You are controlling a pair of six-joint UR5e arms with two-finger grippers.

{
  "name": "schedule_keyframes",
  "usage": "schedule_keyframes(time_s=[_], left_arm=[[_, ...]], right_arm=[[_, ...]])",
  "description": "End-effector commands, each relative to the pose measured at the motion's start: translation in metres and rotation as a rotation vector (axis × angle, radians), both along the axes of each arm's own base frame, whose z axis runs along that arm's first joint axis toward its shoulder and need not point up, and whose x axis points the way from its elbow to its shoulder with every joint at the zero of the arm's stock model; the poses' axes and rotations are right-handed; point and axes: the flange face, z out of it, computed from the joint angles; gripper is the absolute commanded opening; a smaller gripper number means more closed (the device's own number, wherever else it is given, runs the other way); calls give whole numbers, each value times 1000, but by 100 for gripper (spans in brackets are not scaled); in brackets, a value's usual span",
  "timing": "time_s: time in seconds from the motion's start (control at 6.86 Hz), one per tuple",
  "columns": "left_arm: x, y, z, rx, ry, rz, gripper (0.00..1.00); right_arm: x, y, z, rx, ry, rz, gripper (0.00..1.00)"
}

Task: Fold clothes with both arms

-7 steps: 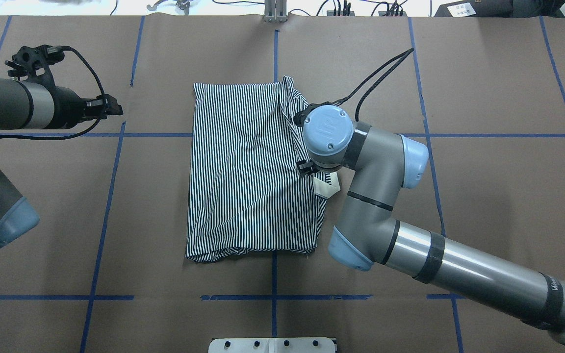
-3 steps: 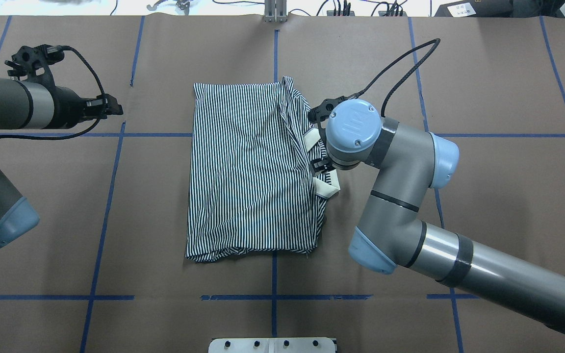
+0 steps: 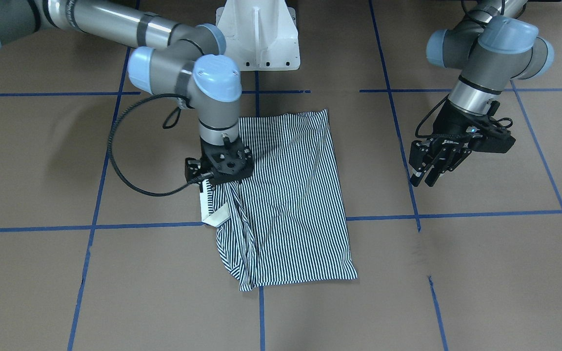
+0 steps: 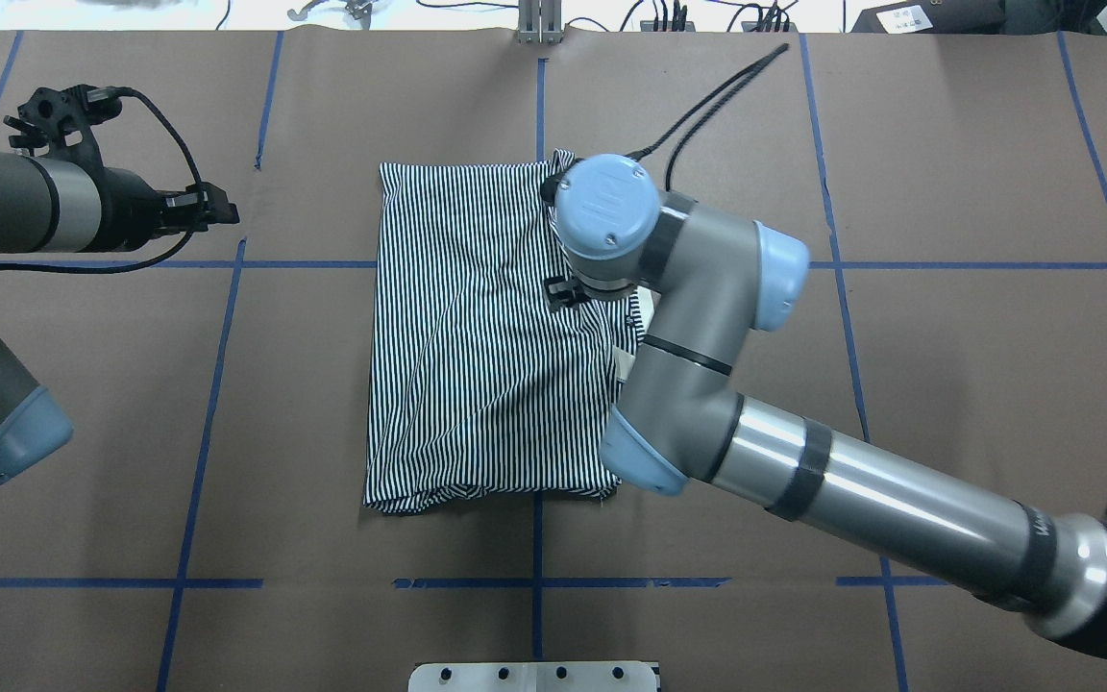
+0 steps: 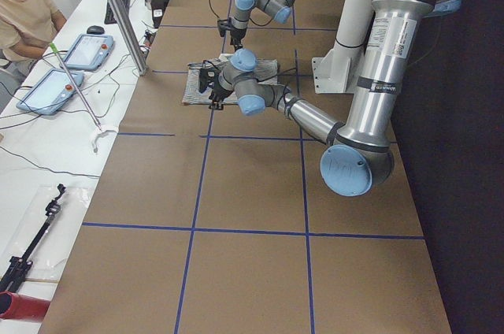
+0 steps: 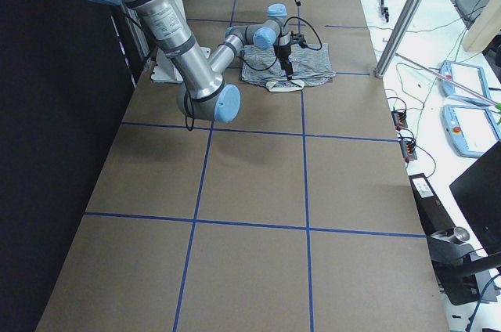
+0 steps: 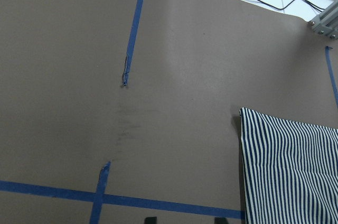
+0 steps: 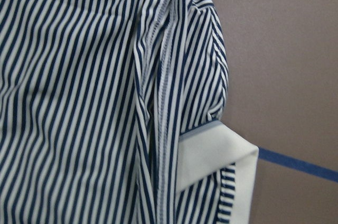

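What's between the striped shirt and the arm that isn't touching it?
Only bare brown paper and a blue tape line lie between shirt and left gripper, shown in the front-facing view.

1. Shirt: thin, soft cloth, matt, creased, with stitched seams along the folds.
2. Collar: plain smooth cloth, matt.
3. Table: covered in smooth, matt brown paper, with strips of smooth blue tape stuck on it.
4. Right arm: grey metal tubes, some polished with a bright sheen, others satin. Its caps are smooth, light-blue plastic.
5. Left gripper and right gripper: matt black.
6. Cable: black with a ribbed, rough-looking sheath.
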Motion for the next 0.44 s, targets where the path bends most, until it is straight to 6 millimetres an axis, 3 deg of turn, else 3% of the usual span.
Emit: schedule_keyframes(time_s=[0.0,0.29], left_arm=[[-2,3,2,-1,-1,0,47],[-3,4,0,1,1,2,47]], right_arm=[[-31,-36,12,5,-5,25,100],[-26,-55,27,-1,21,45,100]])
